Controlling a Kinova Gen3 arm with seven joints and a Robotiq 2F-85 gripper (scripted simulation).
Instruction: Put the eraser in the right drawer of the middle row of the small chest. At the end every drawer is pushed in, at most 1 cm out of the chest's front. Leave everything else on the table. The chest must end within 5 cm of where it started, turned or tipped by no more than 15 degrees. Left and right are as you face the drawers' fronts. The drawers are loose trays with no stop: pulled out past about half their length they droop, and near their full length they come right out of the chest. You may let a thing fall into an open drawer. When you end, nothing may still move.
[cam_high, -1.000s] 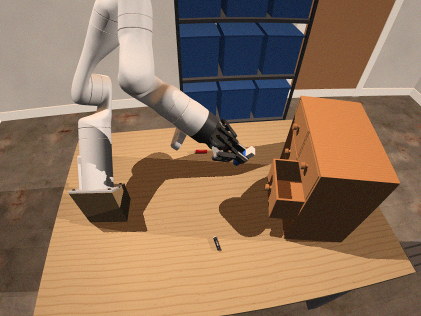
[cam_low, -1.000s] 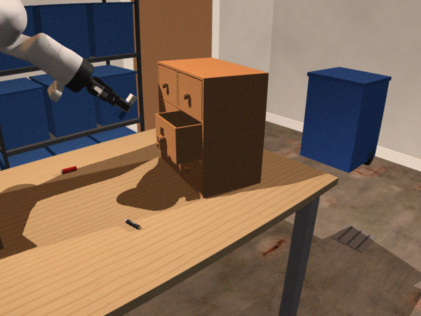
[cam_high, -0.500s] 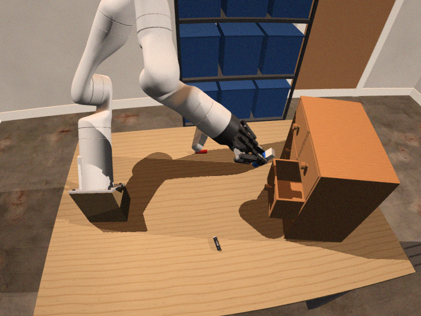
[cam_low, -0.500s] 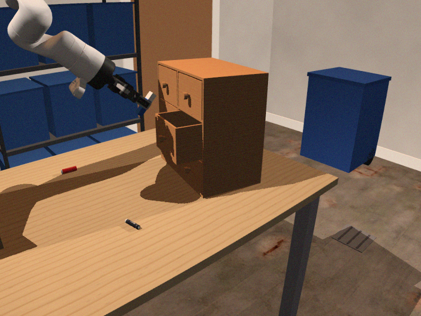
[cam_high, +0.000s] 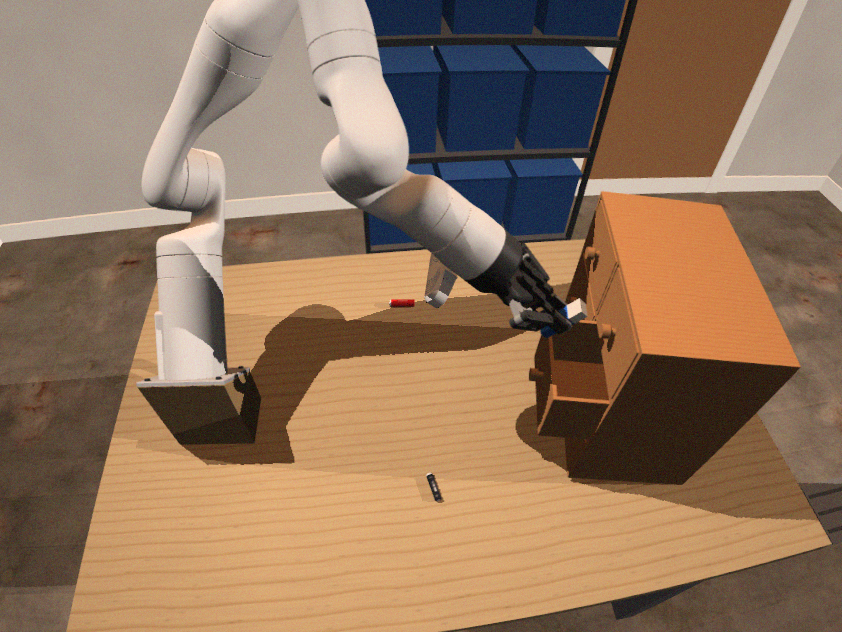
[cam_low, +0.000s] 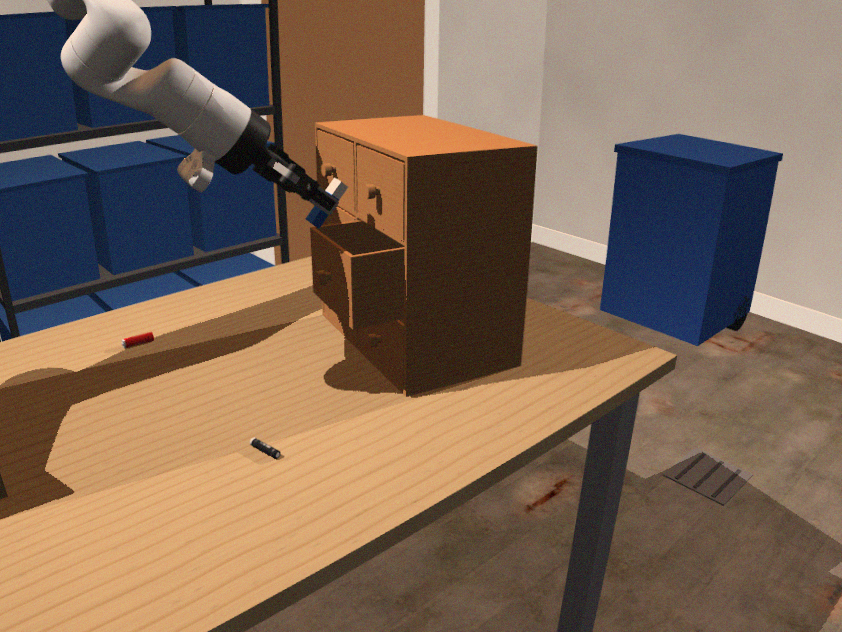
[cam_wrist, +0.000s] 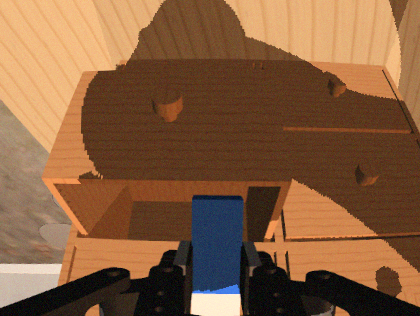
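Here's my gripper (cam_high: 561, 319) (cam_low: 326, 198) (cam_wrist: 216, 260), pads pinching the eraser (cam_high: 576, 310) (cam_low: 335, 188) (cam_wrist: 217, 240) between them, and it's up in the air at the mouth of the open drawer! The placing step is on, I'd say: the right drawer (cam_high: 580, 416) (cam_low: 377, 285) (cam_wrist: 210, 150) of the middle row is drawn out, and the eraser slants above its left part, not in it. What does the next move want? A shift toward the middle of the opening, I judge, then a little lower, then let go. Careful of that left wall and the knob of the drawer above; a bump could shove the loose tray or drag it further out. After the drop, back off and push the drawer home, gently, square on the front.

Now the materials! The eraser is a plain block with sharp edges, blue sleeve on most of it, white end bare; it looks matte and should slide out cleanly. The drawer is a thin-walled box, orange-brown with fine grain, a stubby round knob on its front. Around it stands the chest (cam_high: 693, 278) (cam_low: 469, 258), a tall upright box of the same wood, the upper drawers flush.

Further out, the table (cam_high: 340, 544) (cam_low: 170, 530) shows pale wavy grain, and on it lie a glossy-looking red cylinder (cam_high: 401, 303) (cam_low: 138, 339) and a small black cylinder (cam_high: 433, 487) (cam_low: 265, 447). Those two stay put!
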